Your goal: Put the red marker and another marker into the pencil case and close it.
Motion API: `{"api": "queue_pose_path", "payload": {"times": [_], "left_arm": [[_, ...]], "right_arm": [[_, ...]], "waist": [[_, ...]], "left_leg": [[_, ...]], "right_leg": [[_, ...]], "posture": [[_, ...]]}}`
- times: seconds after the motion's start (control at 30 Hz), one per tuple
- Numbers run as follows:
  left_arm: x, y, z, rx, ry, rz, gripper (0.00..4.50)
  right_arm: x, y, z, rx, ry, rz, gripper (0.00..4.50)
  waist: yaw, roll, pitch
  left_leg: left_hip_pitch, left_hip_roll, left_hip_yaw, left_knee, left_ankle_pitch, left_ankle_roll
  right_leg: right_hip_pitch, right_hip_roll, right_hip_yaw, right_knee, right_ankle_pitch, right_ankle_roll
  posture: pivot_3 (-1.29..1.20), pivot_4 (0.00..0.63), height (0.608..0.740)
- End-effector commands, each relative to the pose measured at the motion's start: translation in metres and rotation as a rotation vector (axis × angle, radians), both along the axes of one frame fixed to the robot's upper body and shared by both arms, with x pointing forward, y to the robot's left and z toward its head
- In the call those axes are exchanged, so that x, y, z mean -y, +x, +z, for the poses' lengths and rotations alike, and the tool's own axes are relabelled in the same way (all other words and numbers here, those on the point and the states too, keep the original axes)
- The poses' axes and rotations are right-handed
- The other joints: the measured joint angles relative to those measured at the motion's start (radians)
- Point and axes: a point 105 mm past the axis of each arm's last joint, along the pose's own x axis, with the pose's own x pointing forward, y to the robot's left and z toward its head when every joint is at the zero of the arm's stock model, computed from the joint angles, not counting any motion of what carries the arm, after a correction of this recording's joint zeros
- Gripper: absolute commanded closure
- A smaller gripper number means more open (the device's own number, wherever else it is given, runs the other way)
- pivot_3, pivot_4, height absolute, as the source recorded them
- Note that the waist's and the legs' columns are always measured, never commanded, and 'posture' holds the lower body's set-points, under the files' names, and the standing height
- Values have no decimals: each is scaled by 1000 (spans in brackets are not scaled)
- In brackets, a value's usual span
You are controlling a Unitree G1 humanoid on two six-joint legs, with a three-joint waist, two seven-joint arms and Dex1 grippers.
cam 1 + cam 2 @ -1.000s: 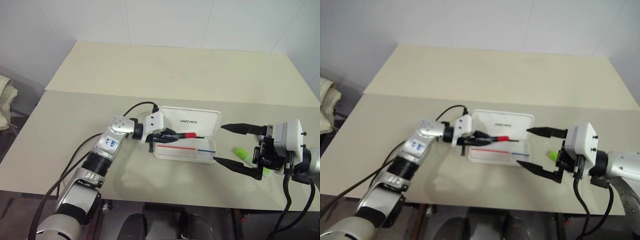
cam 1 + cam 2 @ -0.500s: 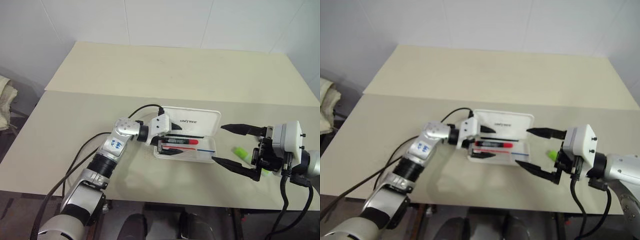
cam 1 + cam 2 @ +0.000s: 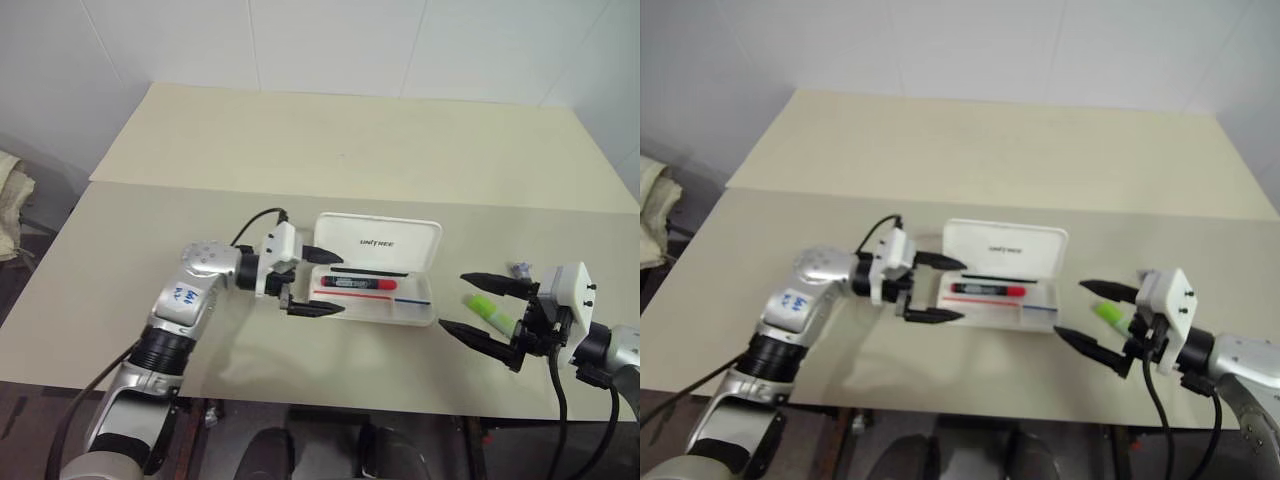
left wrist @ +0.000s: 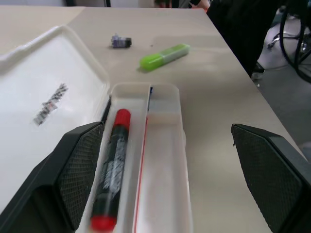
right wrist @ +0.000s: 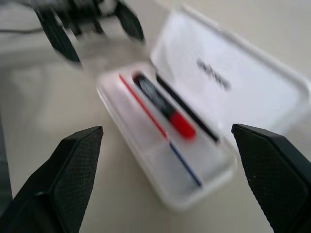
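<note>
Flat white hard-plastic hinged pencil case (image 3: 425, 312) lay open near the front of the cream table (image 3: 300, 140), its lid with small black lettering tipped back toward the wall. Thick black-barrelled marker with a bright red cap (image 3: 358, 283) lay lengthwise inside the tray, beside a thin black pen (image 3: 370, 270) on the lid side and a thin red-and-blue line (image 3: 370, 296) on the near side.

Left gripper (image 3: 322, 282) was at the case's left end, pointing along it, both black fingers spread wide and empty; the red-capped marker was not between them.

Stubby lime-green highlighter (image 3: 488, 312) lay on the table just right of the case, outside it. Small grey-purple lump (image 3: 517, 268) sat on the table just beyond the highlighter, apart from it.

Right gripper (image 3: 480, 308) was at the table's right front, fingers released and wide apart, one on either side of the highlighter in the head views; contact with it could not be told. It grasped nothing.

Left wrist view: marker (image 4: 110, 166) in the tray, highlighter (image 4: 164, 56) and lump (image 4: 120, 41) past the case's far end.
</note>
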Motion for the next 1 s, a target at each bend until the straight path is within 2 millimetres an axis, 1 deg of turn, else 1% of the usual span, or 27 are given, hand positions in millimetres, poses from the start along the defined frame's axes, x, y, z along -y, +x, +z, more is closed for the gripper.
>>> {"api": "queue_pose_path", "payload": {"times": [0.03, 0.1, 0.23, 0.3, 0.4, 0.5, 0.67, 0.87, 0.97, 1.0], "left_arm": [[-34, 0, 28, 63, -15, 36, 19], [-51, 3, 35, 77, 11, 61, 19], [-69, 2, 42, 70, 45, 69, 19], [-74, 0, 47, 60, 56, 63, 19], [-75, -2, 52, 55, 57, 42, 19], [-72, -3, 57, 65, 45, 23, 19], [-73, -5, 58, 59, 56, 4, 19], [-72, -3, 61, 76, 50, 7, 19], [-70, -3, 64, 86, 47, 5, 0], [-70, -2, 64, 88, 47, 5, 0]], "right_arm": [[37, 1, -4, 0, -68, -83, 0], [51, 2, -11, -31, -75, -107, 0], [70, 5, -20, -67, -99, -127, 0], [82, 7, -26, -90, -114, -143, 0], [94, 12, -33, -110, -131, -164, 0], [100, 17, -36, -120, -135, -173, 0], [106, 16, -46, -149, -128, -192, 0], [103, 14, -58, -164, -88, -207, 0], [99, 12, -65, -173, -65, -200, 653], [97, 12, -66, -172, -58, -196, 995]], "waist": [[-2, 0, 0], [-6, 0, 0], [-6, 0, 0], [-6, 0, 0], [-6, 0, 0], [-9, 1, 0], [-15, 1, 0], [-24, 1, 0], [-24, 1, 0], [-24, 1, 0]], "left_leg": [[0, 0, 0, 0, 0, 0], [0, 0, 0, 0, 0, 0], [1, 0, 0, 0, 0, 0], [0, 0, 1, 0, 0, 0], [0, 0, 1, -1, 0, 0], [0, 0, 1, -1, 0, 0], [1, 0, 1, -1, 0, 0], [1, 1, 1, -1, 0, 0], [1, 1, 1, -1, 1, -1], [1, 0, 2, 0, 1, -1]], "right_leg": [[0, 0, 0, 0, 0, 0], [0, 0, 0, 1, 0, 0], [0, 0, 0, 1, 0, 0], [0, 0, 0, 0, 0, 0], [0, 0, 0, 0, 0, 0], [0, 0, 0, 0, 0, 0], [0, 0, 0, 0, 0, 0], [0, 0, 0, 0, 0, 0], [0, 0, 0, 1, 0, 0], [0, 0, 0, 1, 0, 0]], "posture": [[0, 150, 740], [0, 150, 740], [0, 150, 740], [0, 150, 740], [0, 150, 740], [0, 150, 740], [0, 150, 740], [0, 150, 740], [0, 150, 740], [0, 150, 740]]}}
